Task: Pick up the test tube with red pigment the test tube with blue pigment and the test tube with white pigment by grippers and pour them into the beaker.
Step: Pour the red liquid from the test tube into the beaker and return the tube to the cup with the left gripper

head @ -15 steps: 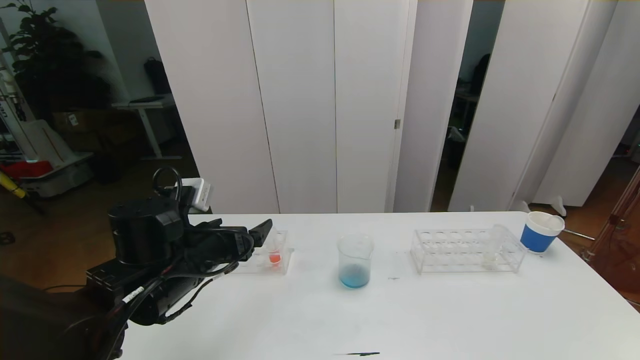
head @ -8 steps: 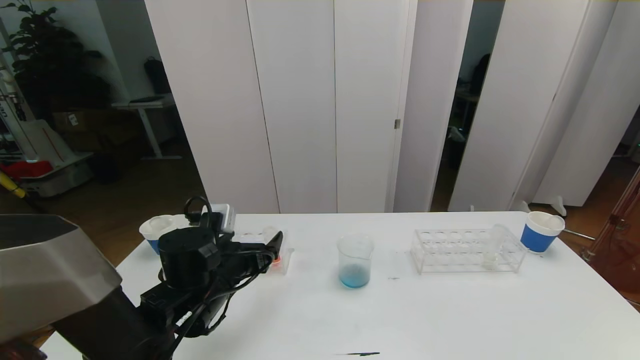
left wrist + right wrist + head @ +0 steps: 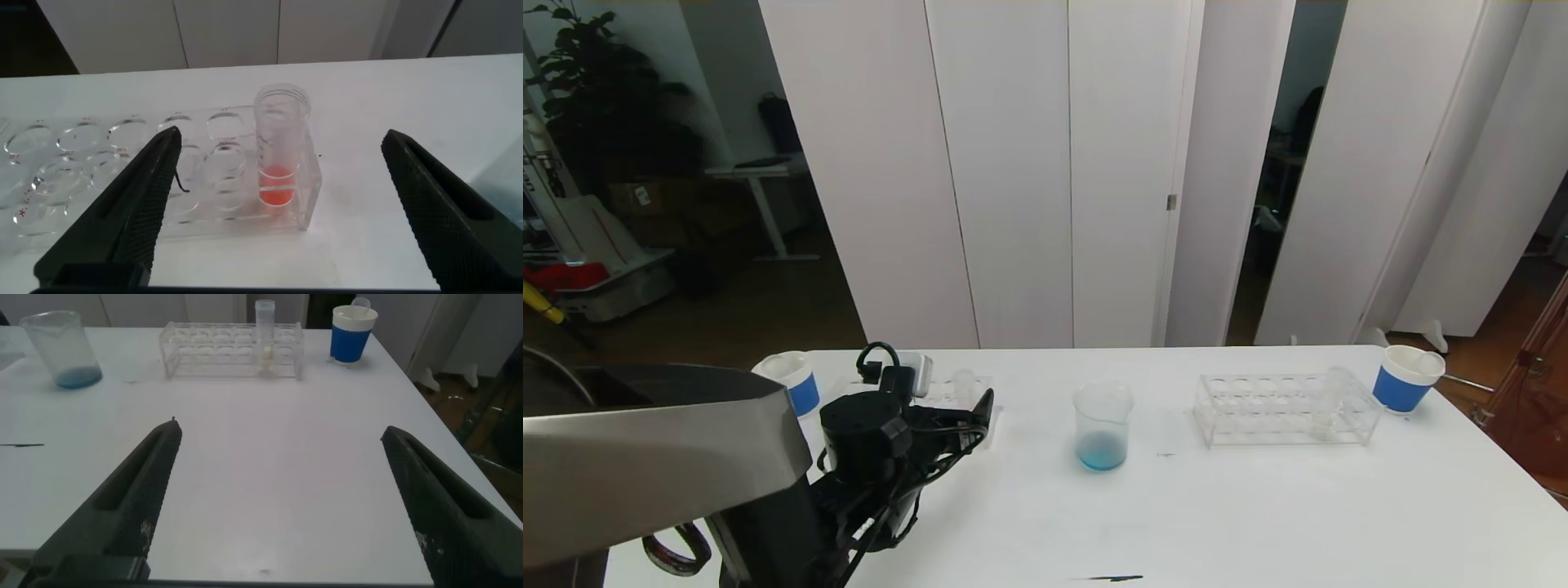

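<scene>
The test tube with red pigment [image 3: 281, 155] stands upright in the end hole of a clear rack [image 3: 155, 175] at the table's left. My left gripper [image 3: 279, 139] is open just in front of it, one finger on each side, not touching. In the head view that gripper [image 3: 977, 411] covers the red tube. The beaker [image 3: 1103, 426] stands mid-table with blue liquid at its bottom. The test tube with white pigment [image 3: 1326, 402] stands in the right rack [image 3: 1258, 408]. My right gripper [image 3: 279, 433] hovers open and empty over bare table. The test tube with blue pigment is out of view.
A blue paper cup [image 3: 792, 380] stands to the left of the left rack, and another [image 3: 1405, 378] sits at the far right corner beyond the right rack. A dark mark [image 3: 1115, 578] lies near the table's front edge. White partition panels stand behind the table.
My left arm has dropped lower and reached forward, so its gripper now straddles the red tube. The left blue cup has come into view to its left. Both grippers stay open.
</scene>
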